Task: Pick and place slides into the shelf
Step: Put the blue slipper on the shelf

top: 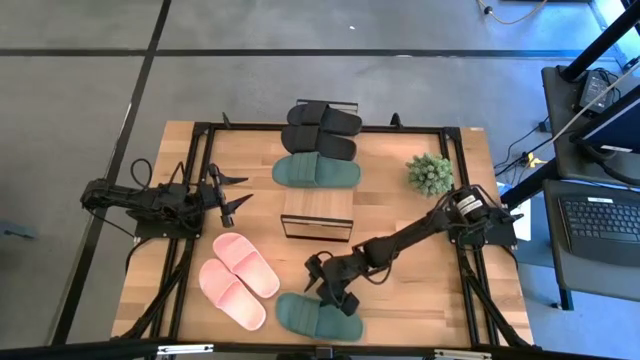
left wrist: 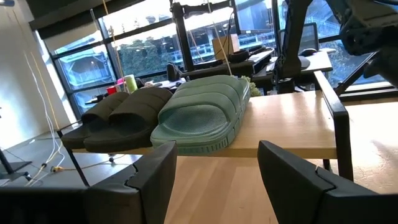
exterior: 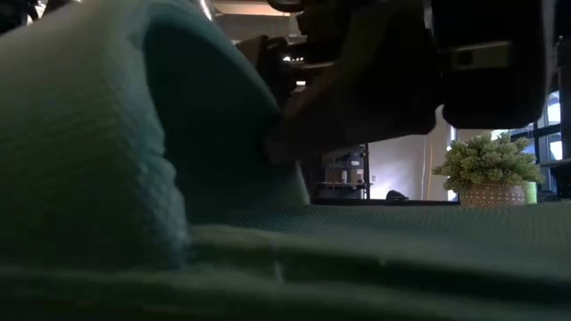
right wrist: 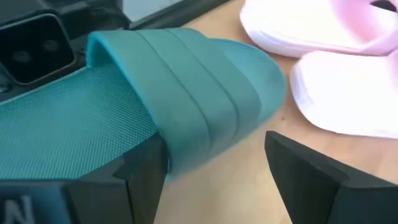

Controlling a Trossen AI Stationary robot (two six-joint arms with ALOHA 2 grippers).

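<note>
One dark green slide (top: 318, 316) lies sole down at the table's near edge and fills the low view (exterior: 178, 178). My right gripper (top: 332, 292) hangs open, slanting down over its strap (right wrist: 205, 87). One finger (right wrist: 146, 171) stands over the footbed at the strap's edge. The other finger (right wrist: 311, 180) stands over bare table beside the slide. The pink pair (top: 238, 280) lies to its left. The shelf (top: 318, 215) holds two black slides (left wrist: 118, 115) and the other green slide (left wrist: 202, 115) on its top board. My left gripper (left wrist: 217, 180) waits open at the left. My right gripper comes slanting down from the table's right with the side end of the green slide's strap (right wrist: 186, 155) between its open fingers. I cannot tell whether the finger by the footbed touches the slide. The slide lies flat on the table.
A potted plant (top: 430, 173) stands at the far right of the table. The low camera's black housing (right wrist: 31, 50) sits right behind the green slide at the near edge. A black metal frame (top: 200, 140) runs round the tabletop. Bare wood lies right of the shelf.
</note>
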